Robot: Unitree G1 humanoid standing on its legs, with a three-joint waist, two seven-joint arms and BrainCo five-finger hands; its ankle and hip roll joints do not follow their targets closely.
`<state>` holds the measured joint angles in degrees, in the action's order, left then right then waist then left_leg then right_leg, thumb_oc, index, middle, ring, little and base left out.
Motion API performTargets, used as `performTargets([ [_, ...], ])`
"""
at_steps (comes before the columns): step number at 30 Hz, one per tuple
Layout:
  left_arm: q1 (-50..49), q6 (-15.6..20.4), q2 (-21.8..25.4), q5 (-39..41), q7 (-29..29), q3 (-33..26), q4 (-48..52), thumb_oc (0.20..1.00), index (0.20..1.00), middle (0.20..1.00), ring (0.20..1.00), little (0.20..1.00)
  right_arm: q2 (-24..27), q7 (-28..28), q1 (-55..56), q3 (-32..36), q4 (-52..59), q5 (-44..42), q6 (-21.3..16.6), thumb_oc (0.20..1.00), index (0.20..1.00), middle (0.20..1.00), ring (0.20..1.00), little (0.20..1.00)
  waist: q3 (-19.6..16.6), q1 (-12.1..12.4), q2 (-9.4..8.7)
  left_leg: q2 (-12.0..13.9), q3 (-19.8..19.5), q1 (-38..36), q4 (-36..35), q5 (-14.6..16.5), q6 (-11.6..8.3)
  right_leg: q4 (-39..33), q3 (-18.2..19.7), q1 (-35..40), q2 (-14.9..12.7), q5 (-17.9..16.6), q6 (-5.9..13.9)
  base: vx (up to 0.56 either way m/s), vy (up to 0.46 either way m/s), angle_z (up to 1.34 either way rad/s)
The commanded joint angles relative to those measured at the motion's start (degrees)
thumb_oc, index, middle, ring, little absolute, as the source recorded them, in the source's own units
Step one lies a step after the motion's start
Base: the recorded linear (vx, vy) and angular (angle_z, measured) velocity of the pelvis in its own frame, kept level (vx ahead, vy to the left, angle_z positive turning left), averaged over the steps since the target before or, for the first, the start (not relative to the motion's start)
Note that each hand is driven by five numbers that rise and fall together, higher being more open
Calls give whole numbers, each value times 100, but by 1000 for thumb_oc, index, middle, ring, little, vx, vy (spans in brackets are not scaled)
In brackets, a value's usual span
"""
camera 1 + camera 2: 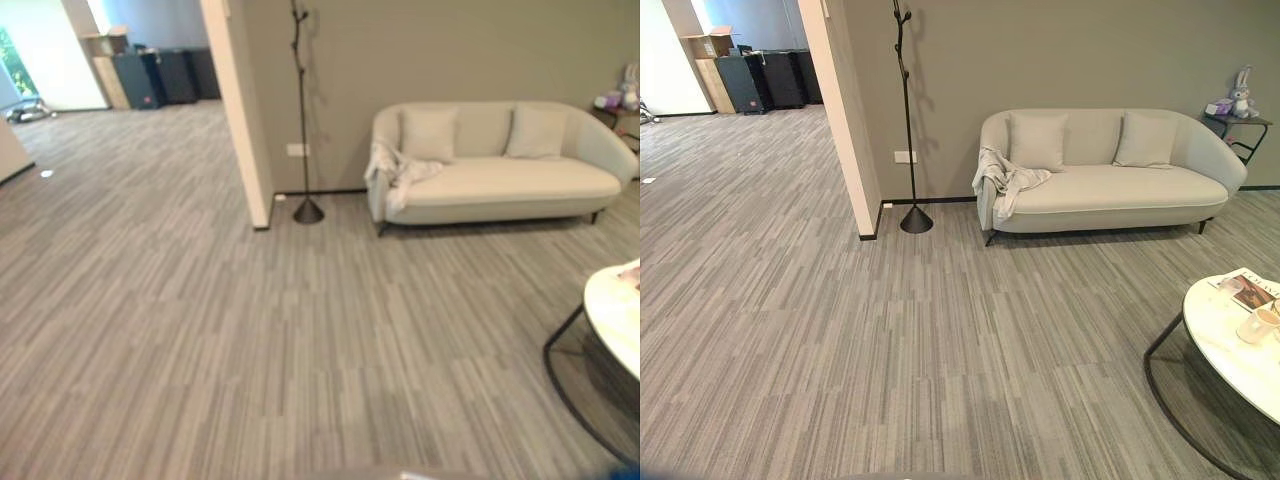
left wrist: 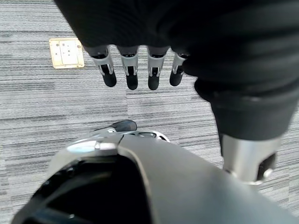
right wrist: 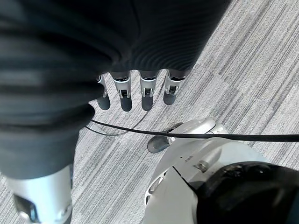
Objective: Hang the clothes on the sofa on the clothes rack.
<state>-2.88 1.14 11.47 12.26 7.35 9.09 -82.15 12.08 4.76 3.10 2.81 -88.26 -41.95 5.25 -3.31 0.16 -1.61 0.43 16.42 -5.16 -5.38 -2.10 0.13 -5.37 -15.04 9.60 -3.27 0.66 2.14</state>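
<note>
Clothes [image 1: 1002, 177] draped over sofa [image 1: 1120, 190] arm.

The left hand [image 2: 140, 65] hangs over striped grey carpet [image 2: 56, 116], its fingers [image 2: 131, 74] straight and loose in a row, holding nothing. On the carpet beyond the fingertips, off to one side, lies a square brass floor socket plate [image 2: 67, 52].

Office lounge: sofa [image 1: 1110, 175], carpet tiles [image 1: 840, 340]
</note>
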Motion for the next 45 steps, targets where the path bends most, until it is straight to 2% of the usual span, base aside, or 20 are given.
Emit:
performTargets([
  [1,476,46,-290,-204,-25,91,-406,1000,1000,1000,1000,1000,-126,94,-501,100,-403,77,-116,1000,1000,1000,1000,1000,325,-14,139,625,-179,-183,38,66,-492,37,-137,-187,-351,-171,350,0,0,0],
  [19,547,50,-188,-308,-23,219,-337,1000,1000,1000,1000,1000,-38,219,-571,-61,-286,329,-93,1000,1000,1000,1000,1000,536,-22,186,698,-231,-156,38,43,-553,46,-213,-161,-283,-137,321,11,-17,0],
  [25,876,7,-9,-108,-116,253,-277,1000,1000,1000,1000,1000,-127,178,-1049,-421,49,472,-159,1000,1000,1000,1000,1000,975,-106,273,939,-129,174,38,-86,-527,1713,-42,-1429,-319,312,289,-83,-75,-4],
  [26,857,22,89,-150,-200,130,-304,1000,1000,1000,1000,1000,-203,167,-1032,-667,163,731,-221,1000,1000,1000,1000,1000,964,-97,147,1013,51,191,788,195,-561,1555,124,-1270,-215,527,88,143,-292,-28],
  [27,821,28,126,-87,-195,47,-274,1000,1000,1000,1000,1000,-190,148,-983,-721,251,818,-278,1000,1000,1000,1000,1000,1044,-39,105,1147,99,358,1540,126,-541,1452,225,-1146,-111,548,-10,267,-423,-41],
  [28,825,56,116,31,-228,2,-216,1000,1000,1000,1000,1000,-176,111,-926,-746,309,862,-311,1000,1000,1000,1000,1000,1145,38,2,1339,44,732,2482,-233,-483,1303,303,-992,-25,510,-128,300,-377,-88],
  [29,790,70,93,80,-240,4,-154,1000,1000,1000,1000,1000,-156,61,-886,-810,389,966,-345,1000,1000,1000,1000,1000,1225,124,-51,1369,-258,1134,3353,-409,-474,1190,389,-784,58,603,-196,245,-356,-109],
  [30,761,65,67,76,-254,42,-106,1000,1000,1000,1000,1000,-126,6,-876,-841,409,1104,-346,1000,1000,1000,1000,1000,1287,222,-105,1224,-533,1651,3926,-644,-292,1020,415,-711,100,480,-286,155,-199,-112],
  [31,761,65,67,76,-254,42,-106,1000,1000,1000,1000,1000,-126,6,-875,-842,409,1104,-346,1000,1000,1000,1000,1000,1284,220,-103,1226,-536,1656,3930,-643,-293,1020,413,-714,102,480,-287,107,-106,-90],
  [32,753,71,40,63,-289,69,-94,1000,1000,1000,1000,1000,-93,-55,-858,-858,341,1245,-338,1000,1000,1000,1000,1000,1329,343,-132,961,-683,2086,4152,-498,-233,833,538,-548,97,477,-275,348,54,-80],
  [35,559,102,49,331,-322,-244,-145,1000,1000,1000,1000,1000,-66,64,-788,-949,184,1506,-275,1000,1000,1000,1000,1000,1127,793,-36,939,-325,2621,2671,-550,-385,264,872,114,-1,639,-69,571,176,-115],
  [36,524,129,54,409,-361,-323,-171,1000,1000,1000,1000,1000,-72,77,-773,-1058,208,1620,-314,1000,1000,1000,1000,1000,1112,913,4,871,-302,2685,2036,-774,-465,192,943,280,-2,725,-43,349,124,-152],
  [37,524,129,54,409,-361,-323,-171,1000,1000,1000,1000,1000,-72,77,-773,-1058,208,1620,-314,1000,1000,1000,1000,1000,1114,914,3,870,-301,2683,2034,-775,-465,192,943,282,-3,725,-43,596,178,-121],
  [38,547,138,27,414,-361,-336,-233,1000,1000,1000,1000,1000,-62,135,-799,-1315,325,1886,-354,1000,1000,1000,1000,1000,1137,1114,89,804,-499,2874,711,-1087,-643,139,1049,622,75,929,-21,410,106,-72],
  [40,570,145,61,389,-381,-349,-304,1000,1000,1000,1000,1000,-77,127,-820,-1415,353,1976,-376,1000,1000,1000,1000,1000,1150,1224,95,844,-587,3089,319,-1161,-671,159,1145,737,124,1080,-29,619,182,-52],
  [41,518,83,122,316,-411,-477,-443,1000,1000,1000,1000,1000,-79,71,-911,-1453,338,2092,-376,1000,1000,1000,1000,1000,1123,1286,-6,913,-308,3386,97,-1194,-671,237,1257,1061,81,1399,25,1292,410,-78],
  [42,284,6,242,146,-380,-760,-699,1000,1000,1000,1000,1000,-124,98,-947,-1421,309,2174,-365,1000,1000,1000,1000,1000,992,1402,-106,965,-112,3324,367,-1423,-548,370,1450,1363,28,1525,85,1501,431,-96],
  [43,135,-11,321,69,-379,-841,-797,1000,1000,1000,1000,1000,-146,98,-995,-1368,304,2182,-364,1000,1000,1000,1000,1000,909,1490,-257,815,-309,3610,916,-1444,-477,537,1411,1462,-81,1588,149,1386,367,-87],
  [44,138,-7,380,98,-385,-850,-821,1000,1000,1000,1000,1000,-180,81,-1007,-1367,307,2200,-379,1000,1000,1000,1000,1000,883,1563,-425,827,-406,4071,1880,-1377,-445,756,1270,1511,-207,1284,206,972,240,-49],
  [45,211,-20,422,218,-342,-888,-760,1000,1000,1000,1000,1000,-189,133,-1062,-1369,351,2189,-357,1000,1000,1000,1000,1000,817,1633,-469,792,-421,4038,2203,-1161,-260,1146,1228,1292,-283,662,370,617,165,-9],
])
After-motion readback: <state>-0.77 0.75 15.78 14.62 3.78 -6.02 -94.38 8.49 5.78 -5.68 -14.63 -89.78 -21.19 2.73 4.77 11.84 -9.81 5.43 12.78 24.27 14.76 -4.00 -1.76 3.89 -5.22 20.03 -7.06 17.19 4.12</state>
